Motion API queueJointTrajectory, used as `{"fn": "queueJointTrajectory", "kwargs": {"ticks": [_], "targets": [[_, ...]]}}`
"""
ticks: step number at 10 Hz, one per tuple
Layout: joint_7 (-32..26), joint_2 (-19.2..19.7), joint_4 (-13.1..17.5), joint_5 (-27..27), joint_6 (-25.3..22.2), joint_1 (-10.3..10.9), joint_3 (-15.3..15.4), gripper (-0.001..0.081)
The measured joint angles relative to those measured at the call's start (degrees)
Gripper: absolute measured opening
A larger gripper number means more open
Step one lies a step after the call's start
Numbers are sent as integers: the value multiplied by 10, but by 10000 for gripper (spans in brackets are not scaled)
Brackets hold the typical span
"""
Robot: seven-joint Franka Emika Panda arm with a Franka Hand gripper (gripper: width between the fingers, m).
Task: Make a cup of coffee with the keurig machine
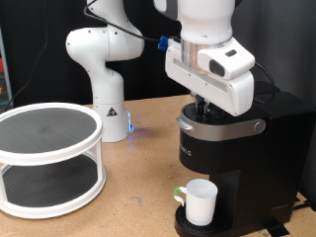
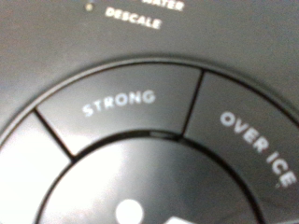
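One white cup (image 1: 200, 202) with a green-tinted handle stands on the round drip base of the keurig machine (image 1: 237, 163), directly below the claw (image 1: 204, 109) and well apart from it. Above the cup, the claw is pressed down onto the top of the black brewer, just behind its grey curved lid handle (image 1: 225, 125); its fingers are hidden against the dark surface, so whether they are open or closed cannot be told. From the wrist view, the control panel (image 2: 149, 121) fills the picture at very close range, with buttons reading STRONG (image 2: 119, 101) and OVER ICE (image 2: 250, 145), apparently just beneath the fingertips. To the exterior view's left of the claw sits a white two-tier round rack (image 1: 47, 158), and beyond it the arm's base (image 1: 103, 69)
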Motion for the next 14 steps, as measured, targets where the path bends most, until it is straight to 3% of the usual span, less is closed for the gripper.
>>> {"fn": "queueJointTrajectory", "kwargs": {"ticks": [2, 6, 11, 14], "targets": [[10, 13, 18, 1, -19, -1, -1, 5], [0, 12, 13, 8, -1, -2, -2, 5], [-93, -39, -63, 61, 94, -4, -7, 5], [-130, -66, -96, 102, 118, -4, -11, 5]]}}
